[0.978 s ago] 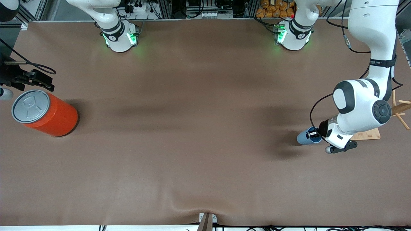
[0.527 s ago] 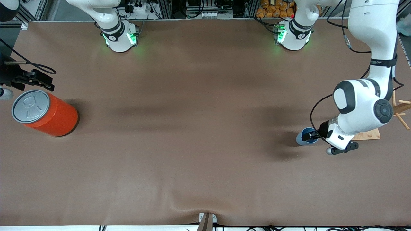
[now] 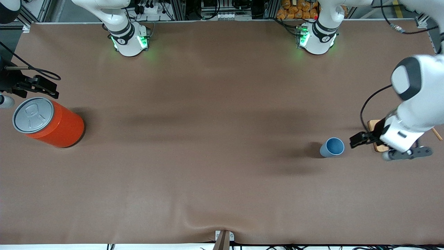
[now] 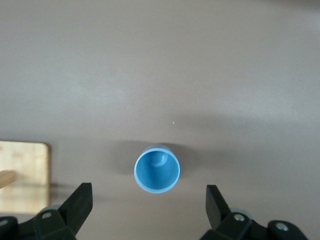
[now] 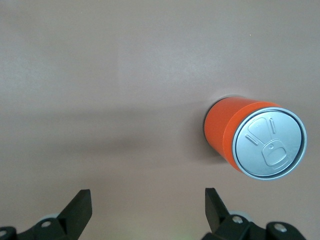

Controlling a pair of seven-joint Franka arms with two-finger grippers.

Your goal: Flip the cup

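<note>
I see the cup (image 3: 332, 147) standing upright on the brown surface (image 3: 215, 139), with its open mouth facing up and its darker blue inside showing. It sits toward the left arm's end of the surface, and nothing touches it. In the left wrist view the cup (image 4: 157, 169) is a blue ring with bare surface all around it. The left gripper (image 3: 359, 139) is up in the air just beside the cup, over the edge of a small wooden board (image 3: 375, 135). Its jaws are wide apart and hold nothing; in the left wrist view I see the left gripper (image 4: 148, 205) with one black finger on each side of the cup and a clear gap between them. The wooden board (image 4: 25, 175) lies flat on the surface close to the cup but not touching it. Well apart from all this, at the right arm's end of the surface, stands a big orange can (image 3: 48, 121) with a grey lid, upright. The right gripper (image 3: 33, 85) hangs just beside the can, a little farther up the surface. In the right wrist view the right gripper (image 5: 148, 205) has its jaws spread wide too, with nothing between them, and the orange can (image 5: 255, 142) sits off to one side of it.
</note>
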